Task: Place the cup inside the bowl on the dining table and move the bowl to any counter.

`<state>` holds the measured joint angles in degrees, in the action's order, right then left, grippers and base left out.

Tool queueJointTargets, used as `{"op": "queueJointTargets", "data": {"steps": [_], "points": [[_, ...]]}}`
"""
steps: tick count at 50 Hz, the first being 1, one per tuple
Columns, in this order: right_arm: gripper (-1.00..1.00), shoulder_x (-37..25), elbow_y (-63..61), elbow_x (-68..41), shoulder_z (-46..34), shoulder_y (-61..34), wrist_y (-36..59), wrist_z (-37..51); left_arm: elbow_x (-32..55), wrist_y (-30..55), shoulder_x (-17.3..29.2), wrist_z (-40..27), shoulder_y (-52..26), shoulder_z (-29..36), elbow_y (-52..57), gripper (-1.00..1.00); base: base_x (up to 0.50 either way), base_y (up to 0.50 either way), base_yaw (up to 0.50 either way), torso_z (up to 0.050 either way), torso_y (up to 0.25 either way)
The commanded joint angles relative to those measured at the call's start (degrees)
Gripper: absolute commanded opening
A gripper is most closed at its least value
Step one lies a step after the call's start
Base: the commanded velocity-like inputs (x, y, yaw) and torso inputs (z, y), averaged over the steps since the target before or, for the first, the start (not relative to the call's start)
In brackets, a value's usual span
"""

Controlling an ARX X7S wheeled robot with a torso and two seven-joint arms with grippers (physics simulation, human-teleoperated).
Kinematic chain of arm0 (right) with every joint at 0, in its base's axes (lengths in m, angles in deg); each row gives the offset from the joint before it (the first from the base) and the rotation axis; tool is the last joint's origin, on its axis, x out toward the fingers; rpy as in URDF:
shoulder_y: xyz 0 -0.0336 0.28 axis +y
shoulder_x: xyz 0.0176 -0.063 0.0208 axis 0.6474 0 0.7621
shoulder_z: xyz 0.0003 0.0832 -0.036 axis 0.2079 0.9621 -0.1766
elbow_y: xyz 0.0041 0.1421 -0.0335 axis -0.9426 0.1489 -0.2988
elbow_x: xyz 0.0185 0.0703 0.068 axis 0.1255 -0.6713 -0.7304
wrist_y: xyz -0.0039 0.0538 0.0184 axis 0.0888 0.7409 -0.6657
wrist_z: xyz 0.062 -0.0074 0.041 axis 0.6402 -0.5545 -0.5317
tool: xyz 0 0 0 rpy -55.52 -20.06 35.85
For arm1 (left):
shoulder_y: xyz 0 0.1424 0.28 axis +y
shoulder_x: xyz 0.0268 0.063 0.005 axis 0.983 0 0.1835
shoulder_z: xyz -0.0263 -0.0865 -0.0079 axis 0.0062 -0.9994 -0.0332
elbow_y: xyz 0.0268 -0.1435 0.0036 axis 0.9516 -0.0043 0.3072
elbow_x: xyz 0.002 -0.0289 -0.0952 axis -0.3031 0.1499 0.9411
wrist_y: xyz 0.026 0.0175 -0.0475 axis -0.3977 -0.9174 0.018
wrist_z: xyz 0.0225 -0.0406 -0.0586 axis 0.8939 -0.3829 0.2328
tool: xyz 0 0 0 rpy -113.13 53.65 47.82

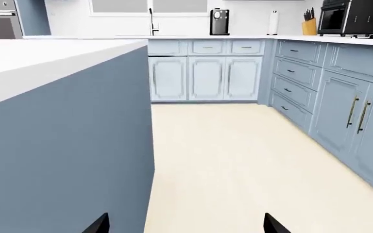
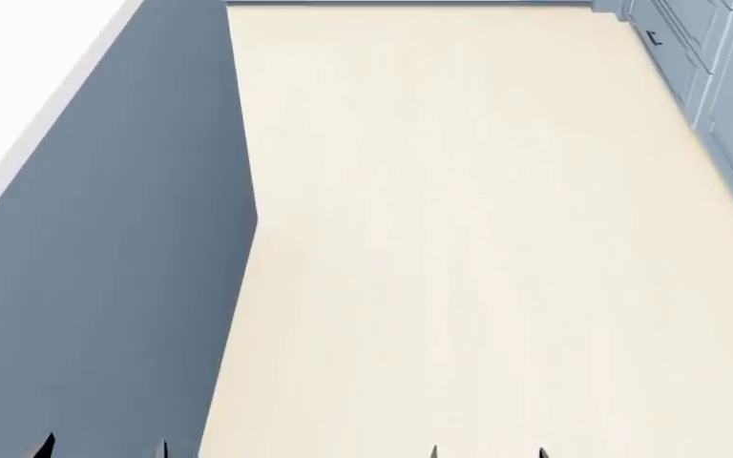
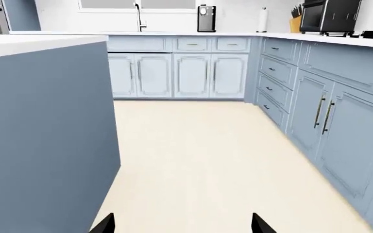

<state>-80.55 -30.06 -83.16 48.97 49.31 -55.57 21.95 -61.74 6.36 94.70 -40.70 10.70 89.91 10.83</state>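
Both end effectors are spread wide and empty. In the left wrist view I see two dark fingertips of the left end effector (image 1: 186, 224) far apart at the frame's lower edge; the right end effector (image 3: 182, 223) shows the same way in its own view. In the head view all four tips poke in at the bottom, the left two over the blue-grey island side, the right two over pale floor (image 2: 469, 239).

Beside the left arm stands one blue-grey island (image 1: 63, 155) with a white top. Ahead runs one L-shaped counter (image 3: 193, 34) over blue cabinets, carrying one black coffee machine (image 3: 206, 11), one tap, one paper towel roll, one knife block and one black oven.

Cups in view: none. Bowls in view: none. The dining table is not in view either, so I cannot say where they stand.

My guess: the paper cup will be light and easily crushed, so I would pinch it gently mid-wall below the lid. The wooden bowl should be stiff and heavier; I would take it by the rim
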Motion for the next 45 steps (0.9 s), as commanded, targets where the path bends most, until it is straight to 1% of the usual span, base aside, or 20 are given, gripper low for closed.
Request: {"op": "queueJointTargets", "data": {"steps": [1, 22, 37, 45], "points": [[1.00, -0.5, 0.0, -0.6, -0.6, -0.1, -0.1, 0.8, 0.7, 0.0, 0.5, -0.6, -0.1, 0.6, 0.0, 1.00, -0.50, 0.00, 0.00, 0.000, 0.000], [1.00, -1.4, 0.1, -1.2, -1.8, -0.4, 0.1, 1.9, 1.7, -0.2, 1.5, -1.4, 0.0, 1.5, 0.1, 1.00, -0.50, 0.01, 0.00, 0.000, 0.000], [1.00, -2.0, 0.3, -1.4, -2.6, -0.5, 0.0, 2.5, 2.3, -0.4, 2.1, -1.9, 0.1, 2.0, 0.2, 1.00, -0.50, 0.16, 0.00, 0.000, 0.000], [1.00, -2.3, 0.3, -1.6, -2.9, -0.6, 0.1, 2.9, 2.2, -0.3, 2.2, -2.4, -0.3, 2.6, 0.0, 1.00, -0.50, 0.27, 0.00, 0.000, 0.000]]}}
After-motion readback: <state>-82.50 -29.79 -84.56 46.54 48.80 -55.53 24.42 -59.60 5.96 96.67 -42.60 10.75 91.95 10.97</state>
